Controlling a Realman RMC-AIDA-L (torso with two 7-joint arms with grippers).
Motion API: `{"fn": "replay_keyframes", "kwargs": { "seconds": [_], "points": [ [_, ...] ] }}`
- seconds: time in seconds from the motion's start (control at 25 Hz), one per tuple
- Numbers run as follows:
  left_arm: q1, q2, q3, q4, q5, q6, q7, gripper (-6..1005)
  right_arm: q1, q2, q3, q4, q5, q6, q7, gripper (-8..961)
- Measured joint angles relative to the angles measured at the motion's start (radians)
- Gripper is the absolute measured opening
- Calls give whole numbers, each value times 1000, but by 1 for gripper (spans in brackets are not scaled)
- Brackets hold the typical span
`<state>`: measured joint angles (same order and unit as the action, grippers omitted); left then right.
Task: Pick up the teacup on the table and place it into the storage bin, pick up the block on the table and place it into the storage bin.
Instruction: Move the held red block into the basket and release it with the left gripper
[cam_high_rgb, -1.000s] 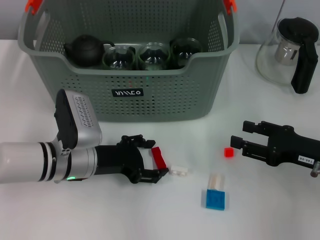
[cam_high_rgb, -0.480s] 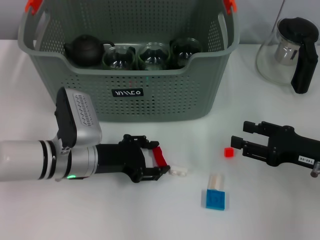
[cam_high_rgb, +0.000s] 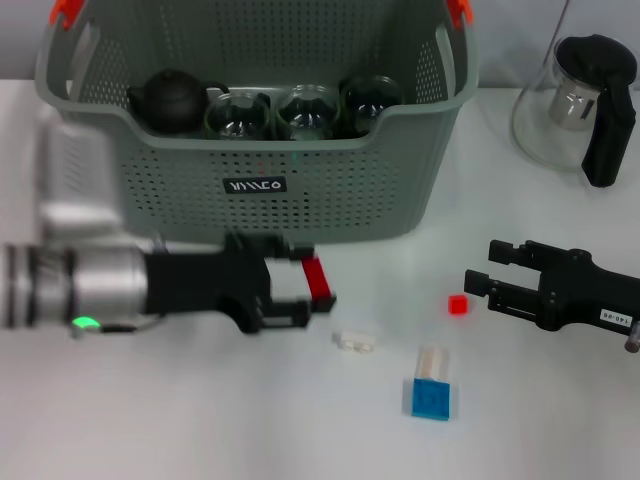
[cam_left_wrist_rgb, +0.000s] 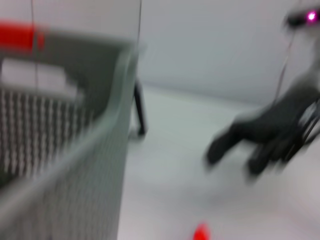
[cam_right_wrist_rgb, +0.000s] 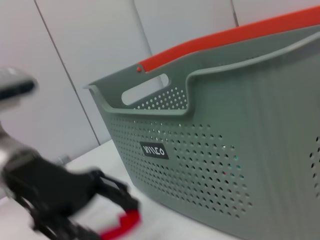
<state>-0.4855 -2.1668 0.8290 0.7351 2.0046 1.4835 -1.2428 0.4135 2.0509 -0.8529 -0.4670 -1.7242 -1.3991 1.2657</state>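
white counter (cam_high_rgb: 200, 420) carries the storage bin (cam_high_rgb: 300, 190) at the back, with a dark teapot (cam_high_rgb: 170, 100) and glass cups (cam_high_rgb: 305, 110) inside it. the left claw (cam_high_rgb: 300, 285) sits just in front of the bin, clamped on a red block (cam_high_rgb: 318, 282). a white block (cam_high_rgb: 355, 341), a small red cube (cam_high_rgb: 458, 305) and a blue-and-white block (cam_high_rgb: 431, 390) lie on the counter. the right claw (cam_high_rgb: 480, 280) rests near the cube, fingers spread wide.
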Motion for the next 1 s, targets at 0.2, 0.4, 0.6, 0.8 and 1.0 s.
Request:
{"fn": "replay_keyframes", "kwargs": {
  "seconds": [0.2,0.4,0.6,0.8,1.0],
  "points": [
    [-24,29,-186,135,-103,336,-122,680,4,0,0,1,0,1,0,713],
    [-133,82,-305,194,-222,313,-395,701,8,1,-1,2,0,-2,0,712],
    [-258,133,-180,113,-110,-84,-468,723,9,5,-6,1,0,-1,-2,711],
    [-312,105,11,59,65,-405,-517,745,11,9,-7,-5,0,-6,0,711],
    [-315,76,128,88,223,-570,-715,767,11,9,-4,-7,-1,-7,1,711]
  ]
}}
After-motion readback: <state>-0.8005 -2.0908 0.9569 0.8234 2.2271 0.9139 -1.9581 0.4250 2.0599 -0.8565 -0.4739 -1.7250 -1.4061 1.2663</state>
